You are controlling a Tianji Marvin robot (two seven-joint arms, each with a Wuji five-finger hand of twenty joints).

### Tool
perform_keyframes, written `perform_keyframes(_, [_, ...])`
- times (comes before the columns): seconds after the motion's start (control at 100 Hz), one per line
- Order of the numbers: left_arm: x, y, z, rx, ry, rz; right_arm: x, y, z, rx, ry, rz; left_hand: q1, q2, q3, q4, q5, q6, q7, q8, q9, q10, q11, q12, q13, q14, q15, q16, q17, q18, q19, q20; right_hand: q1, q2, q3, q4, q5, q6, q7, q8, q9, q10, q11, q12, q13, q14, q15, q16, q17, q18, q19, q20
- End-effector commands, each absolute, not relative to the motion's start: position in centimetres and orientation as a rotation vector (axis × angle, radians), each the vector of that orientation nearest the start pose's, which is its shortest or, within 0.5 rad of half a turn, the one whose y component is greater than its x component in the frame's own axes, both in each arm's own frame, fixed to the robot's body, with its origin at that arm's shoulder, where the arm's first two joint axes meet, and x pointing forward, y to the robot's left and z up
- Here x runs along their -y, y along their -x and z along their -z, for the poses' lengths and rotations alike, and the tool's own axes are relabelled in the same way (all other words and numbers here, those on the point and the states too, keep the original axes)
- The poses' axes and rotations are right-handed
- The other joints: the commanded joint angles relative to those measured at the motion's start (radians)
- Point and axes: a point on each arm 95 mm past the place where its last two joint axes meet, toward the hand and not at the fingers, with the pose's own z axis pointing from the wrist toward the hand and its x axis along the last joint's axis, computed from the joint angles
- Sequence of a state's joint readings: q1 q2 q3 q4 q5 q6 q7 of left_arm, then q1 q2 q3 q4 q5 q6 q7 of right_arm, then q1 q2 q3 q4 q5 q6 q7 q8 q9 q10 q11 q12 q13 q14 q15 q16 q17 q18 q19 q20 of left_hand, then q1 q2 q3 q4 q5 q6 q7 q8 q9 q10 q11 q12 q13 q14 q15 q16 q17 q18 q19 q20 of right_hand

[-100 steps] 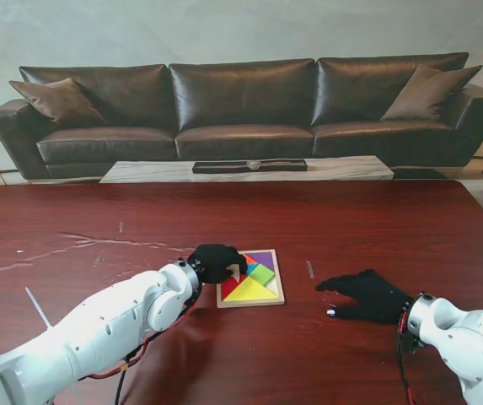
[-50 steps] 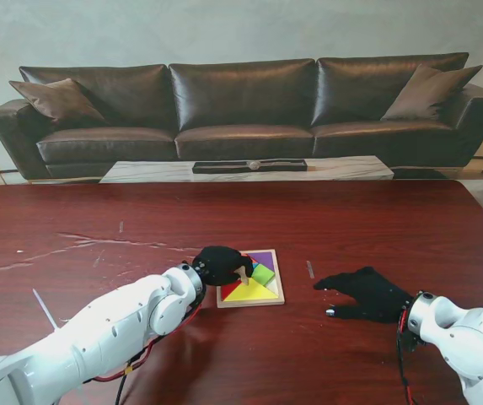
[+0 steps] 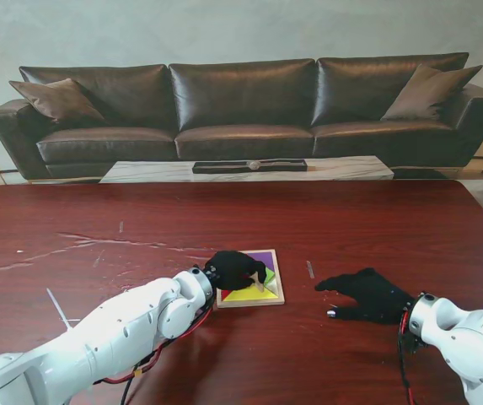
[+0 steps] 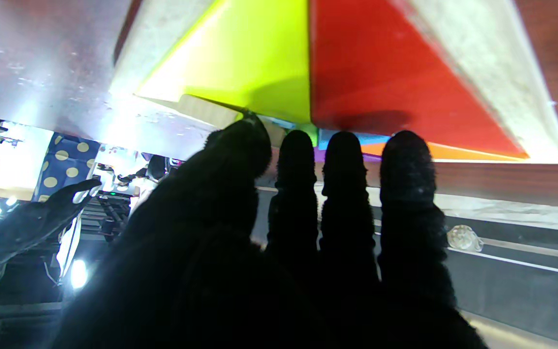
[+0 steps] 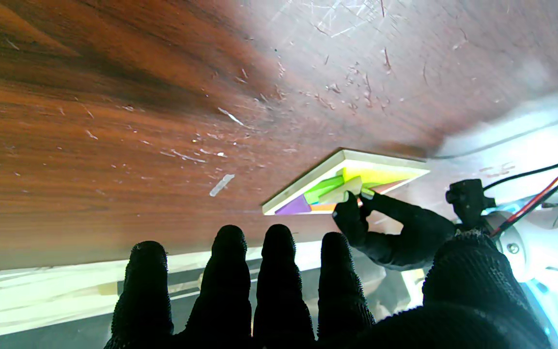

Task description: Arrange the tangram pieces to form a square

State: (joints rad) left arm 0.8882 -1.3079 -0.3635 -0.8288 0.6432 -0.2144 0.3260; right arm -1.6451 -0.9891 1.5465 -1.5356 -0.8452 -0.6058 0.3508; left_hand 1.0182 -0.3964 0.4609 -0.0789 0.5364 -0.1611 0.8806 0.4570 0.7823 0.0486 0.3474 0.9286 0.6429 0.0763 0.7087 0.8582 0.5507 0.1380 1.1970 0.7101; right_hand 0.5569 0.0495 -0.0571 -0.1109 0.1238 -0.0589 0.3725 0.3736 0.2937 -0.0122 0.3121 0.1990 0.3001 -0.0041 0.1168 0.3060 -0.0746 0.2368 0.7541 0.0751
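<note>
Piece (image 5: 344, 190) tilted in left hand (image 3: 237, 268) fingers (image 5: 351, 218)

Dark brown leather sofa (image 3: 241, 110) against pale plaster wall (image 3: 224, 29), a cushion (image 3: 60, 99) at each end. Low marble-topped coffee table (image 3: 245, 170) in front. Nearer me, scuffed reddish-brown wooden table (image 3: 98, 228), glossy under light.

The left hand (image 3: 236, 268) reaches forward from its white arm, fingertips (image 5: 351, 213) pinched together; the right hand (image 3: 366, 295) hovers above the table, fingers (image 5: 230, 271) spread and holding nothing.
</note>
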Motion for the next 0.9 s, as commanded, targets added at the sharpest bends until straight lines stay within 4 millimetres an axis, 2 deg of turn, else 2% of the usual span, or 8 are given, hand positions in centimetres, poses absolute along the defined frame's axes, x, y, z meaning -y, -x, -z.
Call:
perform_keyframes(0.0, [15.7,-48.1,38.7,-1.881,0.977,1.759,11.1,-37.8,32.7,-1.969,-1.203,-1.486,0.047,-0.008,-0.012,-0.023,0.031,-0.007,0.028,-0.011,0.039,-0.034,-0.008,0.020,0.015,-0.012,0.001,0.006,0.001,-0.001,0.022,-0.003,-0.024,0.000,0.007,0.022,-0.017,-0.020,0.005,-0.001,0.005,-0.011,-0.009,-0.003,0.003,-0.014,-0.008,0.004,-0.004,0.018,-0.002,-0.020])
perform_keyframes(0.52, [17.5,-47.7,38.9,-1.902,0.980,1.809,11.4,-37.7,32.7,-1.958,-1.215,-1.473,0.032,0.004,-0.042,-0.021,0.036,0.001,0.039,-0.016,0.044,-0.031,-0.001,0.036,0.012,-0.013,0.018,-0.025,0.001,0.010,0.044,0.005,-0.019,0.003,0.007,0.022,-0.018,-0.019,0.006,-0.003,0.004,-0.011,-0.008,-0.003,0.004,-0.014,-0.007,0.004,-0.005,0.017,-0.002,-0.021])
perform_keyframes(0.66, [17.8,-47.6,38.9,-1.902,0.988,1.815,11.4,-37.7,32.7,-1.956,-1.216,-1.472,0.019,0.018,-0.060,-0.019,0.034,0.011,0.041,-0.014,0.034,-0.018,0.051,0.056,0.008,-0.008,0.046,-0.030,-0.003,0.019,0.059,0.012,-0.017,0.002,0.007,0.022,-0.018,-0.020,0.006,-0.004,0.005,-0.012,-0.008,-0.002,0.004,-0.013,-0.007,0.004,-0.005,0.017,-0.002,-0.021])
perform_keyframes(0.89, [18.0,-47.6,39.0,-1.900,0.998,1.820,11.4,-37.7,32.7,-1.953,-1.217,-1.472,0.016,0.028,-0.068,-0.018,0.032,0.019,0.040,-0.013,0.032,-0.009,0.079,0.068,0.008,-0.005,0.061,-0.028,-0.006,0.025,0.070,0.017,-0.014,0.002,0.007,0.022,-0.018,-0.021,0.008,-0.004,0.005,-0.013,-0.007,-0.002,0.005,-0.015,-0.006,0.004,-0.003,0.017,-0.001,-0.021])
